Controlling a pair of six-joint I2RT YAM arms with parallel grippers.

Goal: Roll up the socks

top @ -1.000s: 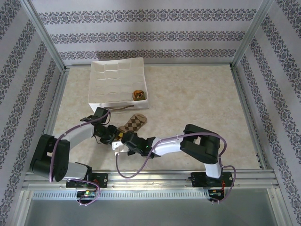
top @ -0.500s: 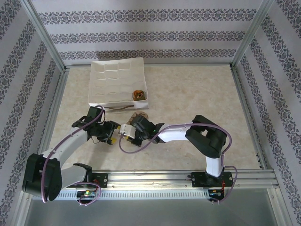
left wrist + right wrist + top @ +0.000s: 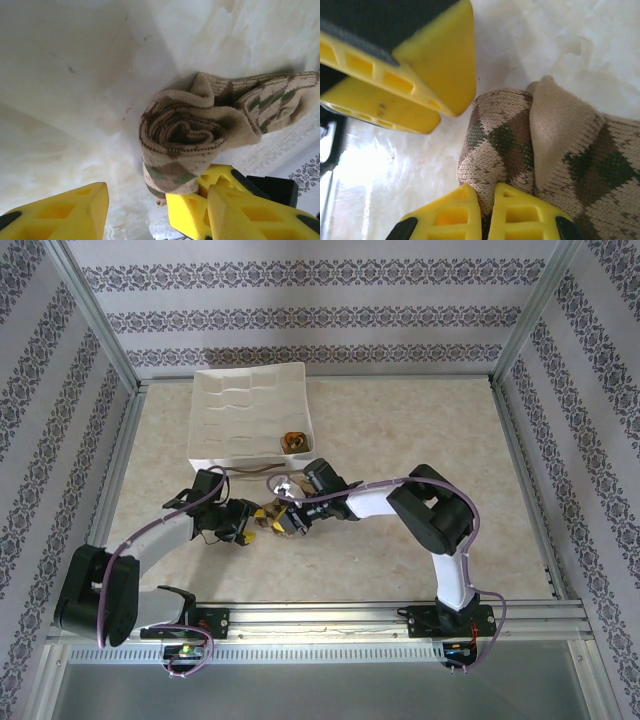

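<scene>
The brown-and-beige argyle sock [image 3: 195, 132] lies on the table, partly curled into a loose roll with its spiral end facing the left wrist camera. My right gripper [image 3: 487, 215] is shut on a fold of this sock [image 3: 505, 145] at the roll's edge. My left gripper [image 3: 160, 220] is open beside it, its yellow fingers [image 3: 65, 215] standing wide apart and clamping nothing. From above, both grippers meet at the roll [image 3: 273, 511], the left gripper [image 3: 250, 525] to its left and the right gripper [image 3: 285, 518] on it. A rolled olive and orange sock [image 3: 295, 440] sits in the white box.
The white divided box [image 3: 245, 405] stands at the back left, its front wall just behind the grippers. A dark strap [image 3: 250, 469] lies along that wall. Metal frame rails [image 3: 520, 490] and patterned walls enclose the beige tabletop [image 3: 420, 440].
The argyle sock's far part lay flat a second ago, its near end hidden at the grippers; now the near end shows as a roll, with the rest trailing out. My right gripper moved away from the near edge with it. The left gripper shifted slightly toward the roll.
</scene>
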